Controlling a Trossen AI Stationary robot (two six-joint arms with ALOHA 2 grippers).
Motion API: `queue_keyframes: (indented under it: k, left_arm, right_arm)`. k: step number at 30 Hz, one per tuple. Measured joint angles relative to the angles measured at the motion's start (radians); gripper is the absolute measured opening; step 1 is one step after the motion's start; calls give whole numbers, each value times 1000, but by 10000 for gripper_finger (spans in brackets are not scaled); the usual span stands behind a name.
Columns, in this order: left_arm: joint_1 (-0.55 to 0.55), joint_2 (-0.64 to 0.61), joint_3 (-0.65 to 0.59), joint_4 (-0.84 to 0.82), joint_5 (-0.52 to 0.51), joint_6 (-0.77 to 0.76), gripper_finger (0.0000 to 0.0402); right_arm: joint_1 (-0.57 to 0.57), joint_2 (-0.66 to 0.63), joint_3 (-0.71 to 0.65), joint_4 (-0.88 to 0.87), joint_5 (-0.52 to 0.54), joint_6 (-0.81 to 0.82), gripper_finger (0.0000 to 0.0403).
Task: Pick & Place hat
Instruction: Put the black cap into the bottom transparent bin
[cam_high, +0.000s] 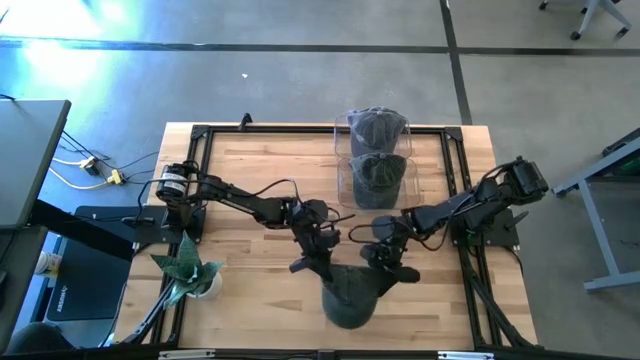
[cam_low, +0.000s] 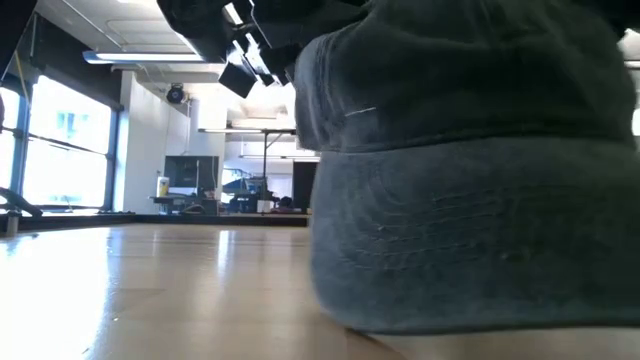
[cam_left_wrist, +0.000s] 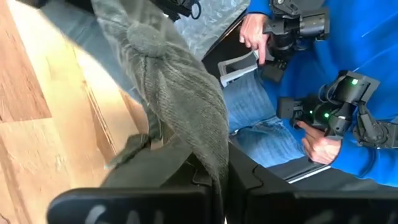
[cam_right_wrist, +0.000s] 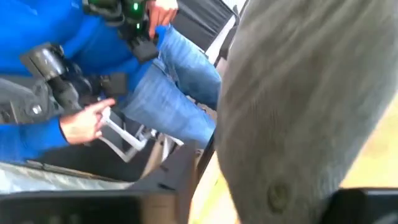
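A dark grey-green hat sits at the middle of the table's near edge and fills the right of the low view, its lower rim on the wood. My left gripper reaches it from the left and is shut on its cloth. From the right, my right gripper stands at the hat's crown. Its fingers are apart, with the crown between them. My left gripper pinches a bunched fold of the crown's cloth, below the top button. Its fingers come from the table's left, slanting a little down. The cloth runs drawn up from the fingers to the button, and the hat's lower rim rests on the table. My right gripper has the crown between its parted fingers; whether they touch it, I cannot tell.
A clear container at the far middle holds two more dark hats. A potted plant stands at the near left. A person in blue sits just beyond the near edge, with handheld controls.
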Motion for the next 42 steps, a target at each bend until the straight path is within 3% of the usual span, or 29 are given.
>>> queue_keyframes:
  k: [7, 12, 16, 24, 29, 36, 40, 42]
  left_arm:
    - [0, 0, 0, 0, -81, -7, 9]
    - [0, 0, 0, 0, -208, -23, 10]
    - [15, 0, 0, -1, -222, -44, 10]
    - [63, 1, 0, -44, -182, -53, 16]
    - [85, 1, 0, -68, -137, -71, 76]
    - [98, 1, 0, -92, 17, -97, 167]
    - [88, -9, 0, -90, 35, -104, 178]
    - [82, -14, 0, -46, 3, -105, 177]
  right_arm:
    - [-80, -5, 0, 41, -44, 88, 227]
    - [-96, -4, 0, 44, 166, 160, 269]
    - [-94, -4, 0, 51, 260, 201, 270]
    - [-94, -4, 0, 110, 294, 238, 234]
    - [-94, -4, 0, 117, 294, 264, 197]
    - [-104, -4, 0, 117, 67, 287, 114]
    - [-104, -4, 0, 119, 0, 289, 29]
    - [-104, -4, 0, 126, -13, 278, 9]
